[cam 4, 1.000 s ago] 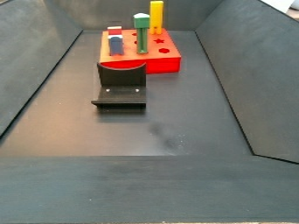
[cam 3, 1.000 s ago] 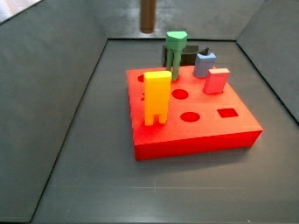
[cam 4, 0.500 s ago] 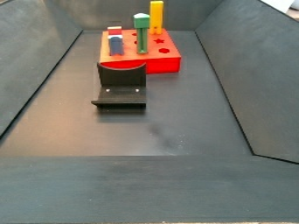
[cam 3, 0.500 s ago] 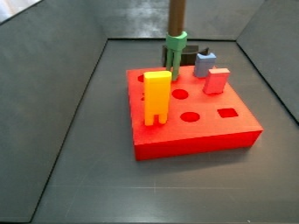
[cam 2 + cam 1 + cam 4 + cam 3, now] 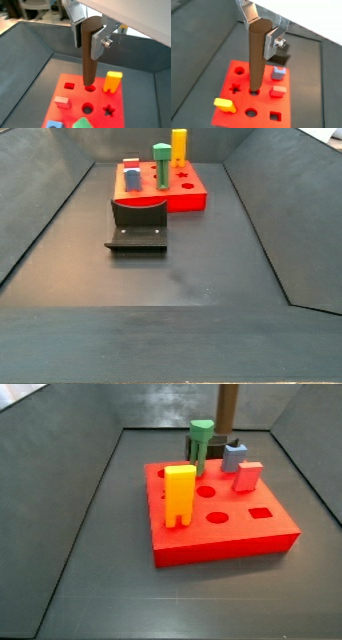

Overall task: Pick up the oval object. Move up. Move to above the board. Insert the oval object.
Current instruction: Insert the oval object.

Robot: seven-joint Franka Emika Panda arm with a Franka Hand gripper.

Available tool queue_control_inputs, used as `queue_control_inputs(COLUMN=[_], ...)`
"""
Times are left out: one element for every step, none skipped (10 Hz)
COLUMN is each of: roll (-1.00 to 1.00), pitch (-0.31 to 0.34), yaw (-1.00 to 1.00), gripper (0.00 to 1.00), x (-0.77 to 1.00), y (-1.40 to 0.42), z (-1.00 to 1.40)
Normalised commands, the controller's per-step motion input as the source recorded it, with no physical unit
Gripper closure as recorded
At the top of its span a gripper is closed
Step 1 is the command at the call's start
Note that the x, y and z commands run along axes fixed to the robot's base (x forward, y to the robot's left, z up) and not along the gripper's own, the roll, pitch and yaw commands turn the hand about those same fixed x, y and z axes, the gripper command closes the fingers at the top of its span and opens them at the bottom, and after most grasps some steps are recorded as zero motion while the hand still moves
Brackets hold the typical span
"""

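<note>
While my gripper (image 5: pixel 261 30) hangs above the board (image 5: pixel 234 107), its silver fingers (image 5: pixel 100 40) are clamped on the upper end of the oval object (image 5: pixel 256 57), which points down with its lower tip still high above the board. I judge the peg rigid, light and smooth-sided, so a hold near the top may let it swing; a firm, square pinch suits it. A yellow-orange peg (image 5: pixel 113 82) stands on the board, apart from the oval object.
</note>
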Motion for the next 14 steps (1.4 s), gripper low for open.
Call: queue_control_inputs(roll=[0.08,0.09,0.14,0.09,0.08,0.08,0.08,0.09,0.07,0.08,0.09,0.08,0.07,0.04], pitch=[-0.034,-0.011,0.010,0.146,0.247,0.279,0.276,0.200,0.000,0.000,0.000,-0.019,-0.011,-0.003], yaw=[-1.00,-1.00,-1.00,-0.92,-0.82,-0.80,-0.81,-0.88,-0.99,-1.00,-1.00,-1.00,-0.77,-0.48], gripper=[1.00,1.00,1.00,1.00,1.00,1.00,1.00,1.00,1.00,1.00,1.00,1.00,1.00,1.00], x=[0.03,0.00,-0.04,-0.07,-0.07,-0.07,-0.07,-0.08,0.00,0.00,0.01,0.03,0.31,0.64], y=[0.00,0.00,0.00,0.00,0.00,0.00,0.00,0.00,-0.07,-0.06,-0.04,-0.03,-0.09,-0.15], z=[-0.38,-0.37,-0.42,-0.35,-0.32,-0.29,-0.28,-0.27,-0.19,-0.21,-0.24,-0.24,-0.19,-0.11])
